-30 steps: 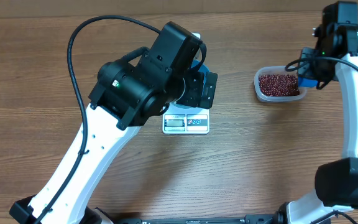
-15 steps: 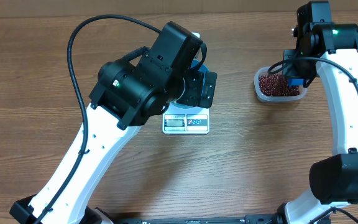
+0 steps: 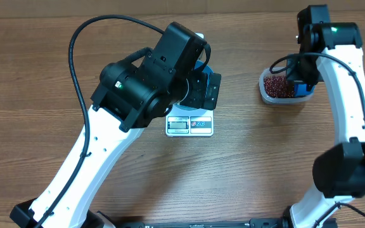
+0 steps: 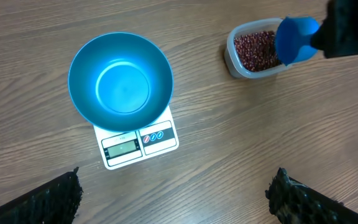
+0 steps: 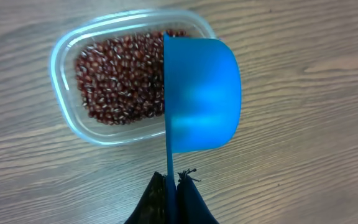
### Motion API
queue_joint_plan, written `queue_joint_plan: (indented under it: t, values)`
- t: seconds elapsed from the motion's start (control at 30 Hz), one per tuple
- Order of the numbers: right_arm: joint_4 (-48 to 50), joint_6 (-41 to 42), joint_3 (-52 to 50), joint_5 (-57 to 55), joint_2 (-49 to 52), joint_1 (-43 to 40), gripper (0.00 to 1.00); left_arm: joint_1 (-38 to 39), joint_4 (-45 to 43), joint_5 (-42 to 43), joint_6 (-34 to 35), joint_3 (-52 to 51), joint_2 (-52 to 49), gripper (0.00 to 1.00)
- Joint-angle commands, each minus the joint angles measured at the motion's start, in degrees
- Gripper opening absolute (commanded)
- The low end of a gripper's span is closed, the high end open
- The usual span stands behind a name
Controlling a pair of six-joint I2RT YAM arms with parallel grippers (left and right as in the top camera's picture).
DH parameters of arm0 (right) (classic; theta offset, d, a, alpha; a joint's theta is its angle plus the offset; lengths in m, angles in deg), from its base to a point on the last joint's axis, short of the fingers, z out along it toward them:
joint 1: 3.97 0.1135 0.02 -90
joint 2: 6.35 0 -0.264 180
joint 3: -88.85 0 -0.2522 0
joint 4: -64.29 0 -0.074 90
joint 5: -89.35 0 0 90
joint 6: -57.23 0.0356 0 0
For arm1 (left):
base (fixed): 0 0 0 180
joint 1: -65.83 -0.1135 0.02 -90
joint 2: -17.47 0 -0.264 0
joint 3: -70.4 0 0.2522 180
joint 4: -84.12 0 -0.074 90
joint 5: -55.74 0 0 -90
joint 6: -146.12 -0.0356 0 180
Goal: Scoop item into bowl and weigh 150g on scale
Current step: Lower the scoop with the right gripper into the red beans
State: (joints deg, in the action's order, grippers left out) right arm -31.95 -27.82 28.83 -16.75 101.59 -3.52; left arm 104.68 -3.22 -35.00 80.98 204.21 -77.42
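The item, small red-brown beans (image 5: 120, 78), fills a clear tub (image 5: 64, 99) at the right of the table (image 3: 276, 85). My right gripper (image 5: 171, 182) is shut on the thin handle of a bright blue scoop (image 5: 201, 93). The scoop is turned on its side over the tub's right end, and no beans show on it. The teal-blue bowl (image 4: 120, 81) stands empty on the white scale (image 4: 138, 144). High above them my left gripper (image 4: 176, 194) is open and holds nothing. In the overhead view the left arm hides most of the bowl, while the scale's display panel (image 3: 189, 125) shows.
The left arm (image 3: 144, 82) reaches from the front left over the table's middle. The right arm (image 3: 344, 88) runs along the right side. Bare wood (image 3: 258, 164) lies between the scale and the tub.
The right gripper has carried the scoop left, from beside the tub's right edge to over that end of the beans. The left arm, bowl and scale have not moved.
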Motion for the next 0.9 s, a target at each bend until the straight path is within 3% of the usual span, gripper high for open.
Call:
queue_joint_plan:
  t: [0.0,0.87]
  values:
    - [0.28,1.62,1.42,-2.10,0.90,-0.02,0.04,-0.26,-0.09,-0.96,-1.09,0.85,-0.44,1.00]
    - [1.07,2.54,1.42,-7.69,4.24,-0.02,0.04,-0.26,-0.07,-0.96,-1.09,0.85,-0.46,1.00]
